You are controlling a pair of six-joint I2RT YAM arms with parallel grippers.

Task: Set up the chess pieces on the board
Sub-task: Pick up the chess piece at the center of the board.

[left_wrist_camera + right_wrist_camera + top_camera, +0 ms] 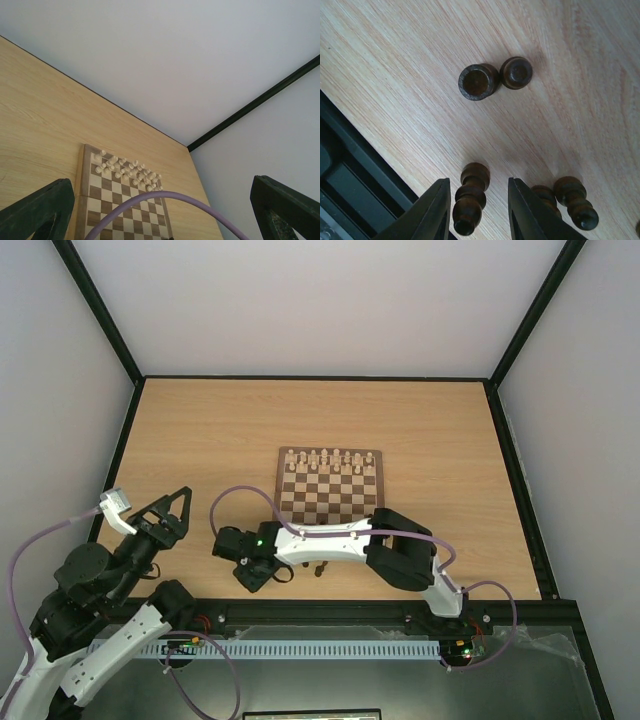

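Observation:
My right gripper (477, 182) hangs low over the wooden tabletop near its front edge, and its jaws straddle a dark brown chess piece (470, 197) that stands upright. The jaws are open, with a gap beside the piece. Two more dark pieces (478, 81) stand upright just beyond, and two others (575, 200) stand to the right. From above, this gripper (255, 565) is left of the board's near edge, with dark pieces (318, 568) beside the arm. The board (330, 502) holds pale pieces on its far rows. My left gripper (172, 498) is raised at the left, wide open and empty.
The left wrist view shows the board (120, 200) with its pale pieces (127, 170) and a purple cable (165, 196) arching across. The black front rail (340, 165) runs close beside the right gripper. Grey walls enclose the table.

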